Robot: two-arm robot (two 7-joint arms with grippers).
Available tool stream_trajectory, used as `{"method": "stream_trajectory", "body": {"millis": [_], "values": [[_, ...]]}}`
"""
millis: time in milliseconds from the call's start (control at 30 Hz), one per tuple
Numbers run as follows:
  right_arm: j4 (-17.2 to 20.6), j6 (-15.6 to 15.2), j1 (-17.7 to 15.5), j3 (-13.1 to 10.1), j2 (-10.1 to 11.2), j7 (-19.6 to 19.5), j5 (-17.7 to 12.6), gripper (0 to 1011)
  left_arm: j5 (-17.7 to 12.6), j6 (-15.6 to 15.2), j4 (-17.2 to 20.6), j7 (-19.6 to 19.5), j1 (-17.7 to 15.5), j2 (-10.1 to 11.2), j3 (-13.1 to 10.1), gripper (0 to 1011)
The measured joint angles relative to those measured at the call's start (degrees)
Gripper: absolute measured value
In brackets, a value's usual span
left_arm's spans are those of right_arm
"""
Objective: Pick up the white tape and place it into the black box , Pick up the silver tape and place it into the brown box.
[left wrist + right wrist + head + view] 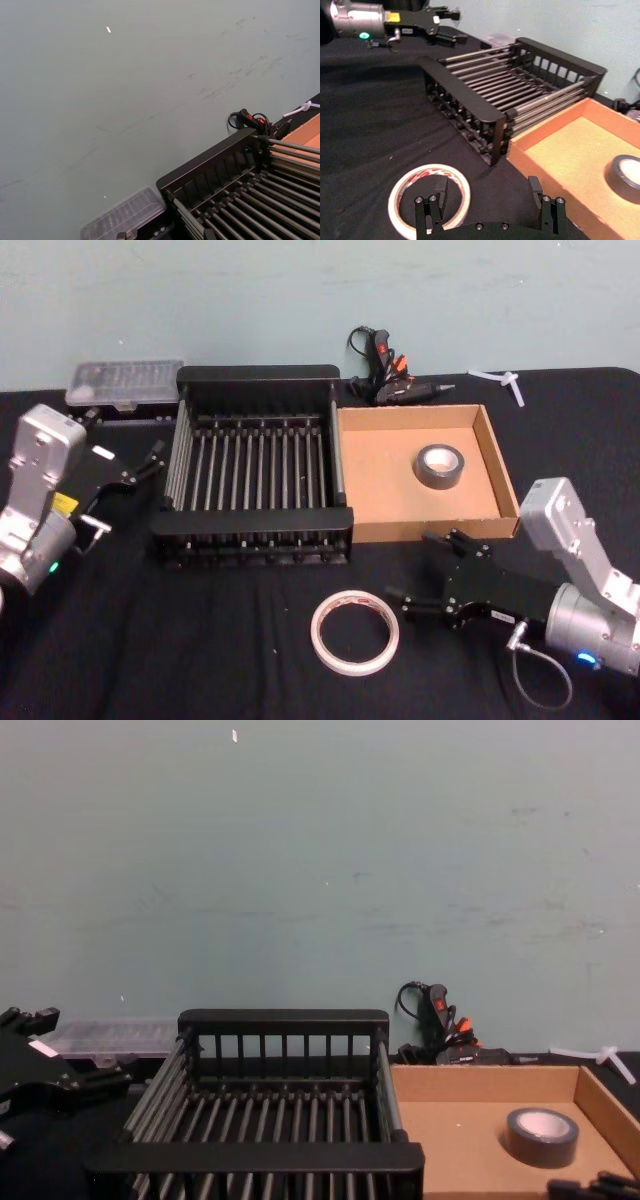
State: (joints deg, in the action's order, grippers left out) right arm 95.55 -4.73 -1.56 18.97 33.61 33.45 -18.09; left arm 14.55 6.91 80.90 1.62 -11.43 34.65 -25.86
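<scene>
The white tape lies flat on the black tablecloth in front of the black box, which holds nothing. My right gripper hovers open just right of the ring; in the right wrist view its fingers stand apart beside the white tape. The silver tape sits upright-flat inside the brown box, toward its right half, also seen in the chest view. My left gripper is open, parked left of the black box.
A black glue gun lies behind the boxes by the wall. A clear plastic case sits at the back left, and a white plastic piece at the back right. The two boxes touch side by side.
</scene>
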Motion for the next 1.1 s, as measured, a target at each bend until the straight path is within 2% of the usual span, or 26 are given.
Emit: {"method": "stream_trajectory", "body": {"millis": [300,567,767,1100], "values": [[-0.51,-0.29,1.67,3.71,0.65,0.06,1.41,1002,0.00,0.00,0.00,0.00,0.00,0.00,0.00,1001],[-1.64,-1.86,3.37,6.61,0.83,-0.79,2.73,1002,0.00,0.00,0.00,0.00,0.00,0.00,0.00,1001],[-2.26,-3.60,4.36,8.23,0.64,-1.86,3.95,1002,0.00,0.00,0.00,0.00,0.00,0.00,0.00,1001],[-3.28,-4.81,5.51,9.47,-0.28,-2.22,4.30,1002,0.00,0.00,0.00,0.00,0.00,0.00,0.00,1001]]}}
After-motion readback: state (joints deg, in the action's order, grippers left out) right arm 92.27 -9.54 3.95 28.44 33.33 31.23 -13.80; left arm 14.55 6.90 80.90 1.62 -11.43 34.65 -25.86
